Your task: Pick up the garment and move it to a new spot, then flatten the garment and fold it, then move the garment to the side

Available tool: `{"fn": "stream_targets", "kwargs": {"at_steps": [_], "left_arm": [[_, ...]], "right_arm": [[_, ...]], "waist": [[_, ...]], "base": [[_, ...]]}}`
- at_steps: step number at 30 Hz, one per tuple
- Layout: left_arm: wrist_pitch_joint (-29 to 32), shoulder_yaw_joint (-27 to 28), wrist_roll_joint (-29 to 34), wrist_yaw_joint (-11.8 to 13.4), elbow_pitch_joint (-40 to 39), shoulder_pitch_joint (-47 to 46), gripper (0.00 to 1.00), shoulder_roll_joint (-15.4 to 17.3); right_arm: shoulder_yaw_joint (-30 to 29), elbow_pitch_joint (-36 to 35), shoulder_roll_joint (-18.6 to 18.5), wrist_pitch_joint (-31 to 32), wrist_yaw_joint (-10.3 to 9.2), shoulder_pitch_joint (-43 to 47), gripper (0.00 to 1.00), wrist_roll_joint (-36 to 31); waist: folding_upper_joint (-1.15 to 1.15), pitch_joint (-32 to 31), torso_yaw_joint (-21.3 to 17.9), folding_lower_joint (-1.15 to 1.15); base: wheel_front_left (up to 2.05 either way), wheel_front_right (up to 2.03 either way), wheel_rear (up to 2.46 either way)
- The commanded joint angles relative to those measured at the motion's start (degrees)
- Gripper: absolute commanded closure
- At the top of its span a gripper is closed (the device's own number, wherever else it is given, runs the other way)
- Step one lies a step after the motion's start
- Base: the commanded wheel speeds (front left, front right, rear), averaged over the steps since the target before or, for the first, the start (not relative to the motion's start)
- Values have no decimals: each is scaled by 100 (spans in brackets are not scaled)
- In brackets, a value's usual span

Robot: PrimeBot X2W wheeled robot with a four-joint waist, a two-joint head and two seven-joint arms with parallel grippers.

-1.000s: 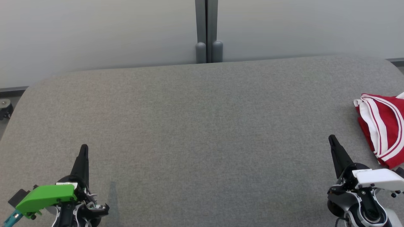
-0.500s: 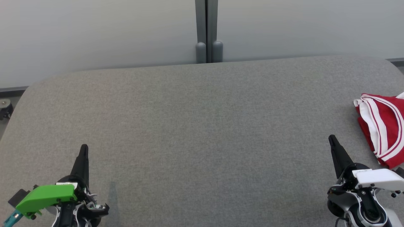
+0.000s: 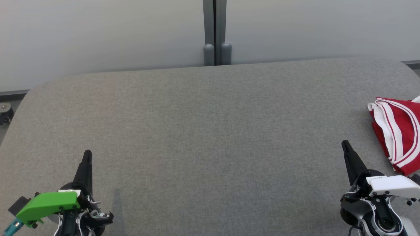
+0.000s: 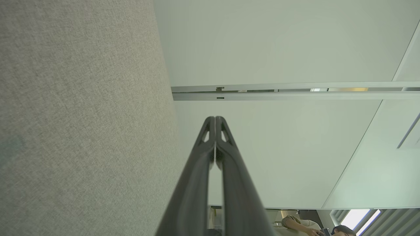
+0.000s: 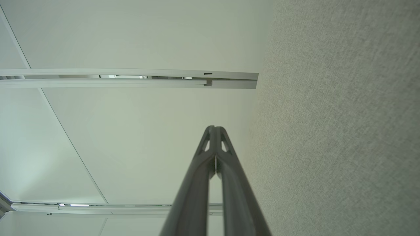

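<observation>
A red garment [image 3: 398,132] with white stripes lies folded at the right edge of the grey felt table [image 3: 210,131], partly cut off by the head view's border. My right gripper [image 3: 345,144] rests near the table's front right, shut and holding nothing, a short way left of the garment. Its fingertips [image 5: 215,128] meet in the right wrist view. At the front left sits my left gripper [image 3: 87,153], also shut and holding nothing, with its fingertips [image 4: 215,118] pressed together in the left wrist view.
A pale wall with a grey vertical post [image 3: 215,32] runs behind the table's far edge. A caster wheel [image 3: 6,113] stands on the floor off the table's left edge. A person [image 4: 315,226] sits far off in the left wrist view.
</observation>
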Motion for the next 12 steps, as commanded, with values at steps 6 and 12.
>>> {"fn": "stream_targets", "kwargs": {"at_steps": [6, 12], "left_arm": [[27, 12, -18, -23, -23, -71, 100, 40], [27, 12, -18, -23, -23, -71, 100, 40]], "right_arm": [[-10, -23, -32, 21, -2, 77, 100, 10], [-10, -23, -33, 21, -2, 77, 100, 9]], "waist": [[0, 0, 0, 0], [0, 0, 0, 0]], "base": [[0, 0, 0], [0, 0, 0]]}}
